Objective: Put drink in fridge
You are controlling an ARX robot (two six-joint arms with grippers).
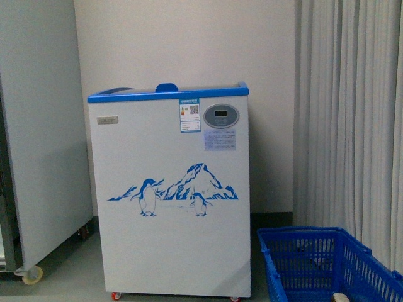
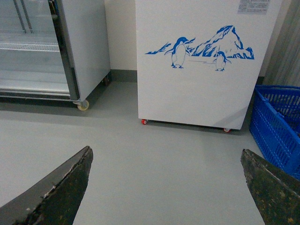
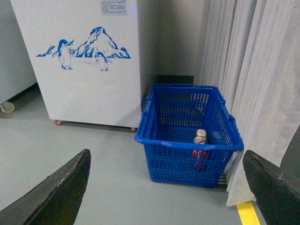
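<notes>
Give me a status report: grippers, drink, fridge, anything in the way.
Both open, empty: left gripper, right gripper. Drink bottle in blue basket, right of fridge, untouched. Nothing seen blocking the floor.

Too small to read: the stickers (image 1: pixel 190 117) on the fridge (image 1: pixel 170 251) front. Hidden behind the blue rim (image 1: pixel 126 97): most of the fridge top. Cut off by the front view's edges: the blue basket (image 1: pixel 302 264), the grey cabinet (image 1: pixel 44 157), a pale thing (image 1: pixel 340 297) in the basket. Half hidden behind the basket wall: the drink (image 3: pixel 200 139). Cut off too: fingers (image 2: pixel 61 192) of the left gripper (image 2: pixel 166 159) and the right gripper (image 3: pixel 166 159).
</notes>
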